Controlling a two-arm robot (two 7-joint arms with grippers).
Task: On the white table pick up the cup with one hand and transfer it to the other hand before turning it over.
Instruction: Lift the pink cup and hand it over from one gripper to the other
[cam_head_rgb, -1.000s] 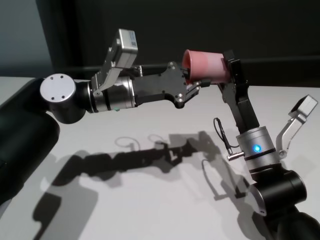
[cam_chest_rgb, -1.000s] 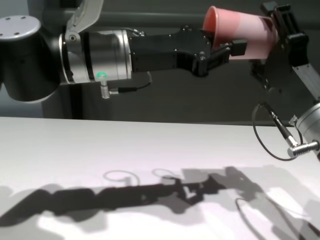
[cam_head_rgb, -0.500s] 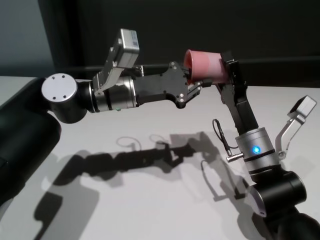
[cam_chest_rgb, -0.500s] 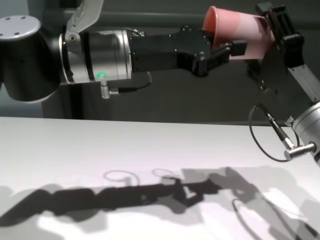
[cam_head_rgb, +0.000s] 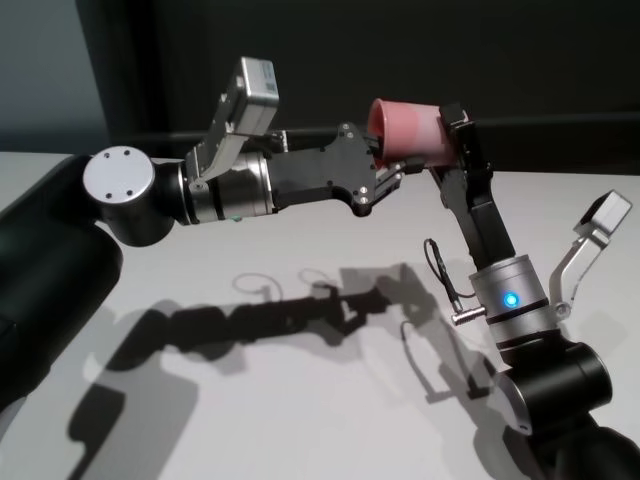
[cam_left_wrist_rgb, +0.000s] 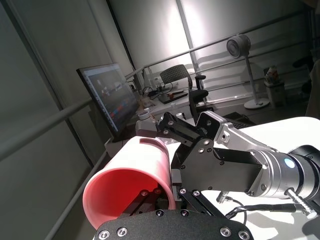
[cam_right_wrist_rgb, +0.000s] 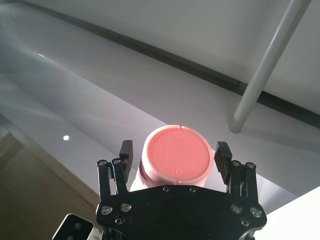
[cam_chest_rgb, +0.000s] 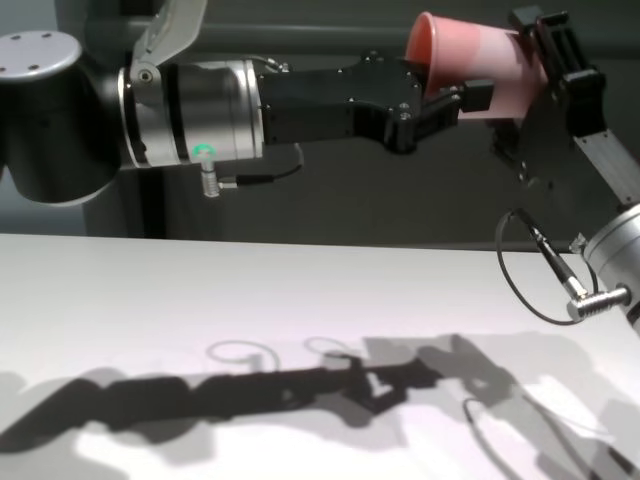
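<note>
Head view shows us the cup (cam_head_rgb: 410, 132) held high above the white desk (cam_head_rgb: 300, 400), lying on its side with its long axis roughly level; its open mouth faces the robot's left and its closed base faces the right. In the chest view we see the same: the cup (cam_chest_rgb: 470, 72) is well clear of the desk (cam_chest_rgb: 200, 300), mouth toward the left arm and tipped slightly up. The left claw (cam_head_rgb: 385, 172), on the wrist with the green light, is clamped narrow on the cup's rim, one finger going inside the mouth, as the left wrist view of the cup (cam_left_wrist_rgb: 132, 177) confirms. We can see into the mouth there and nothing shows inside it. The right claw (cam_head_rgb: 458, 135), on the wrist with the blue light, reaches up from below and stands wide at the base end. In the right wrist view its fingertips (cam_right_wrist_rgb: 125, 149) flank the cup (cam_right_wrist_rgb: 176, 154) on either side of the round base, close beside the wall; we cannot tell whether they touch it. Both arms cast dark shadows across the desk below.
</note>
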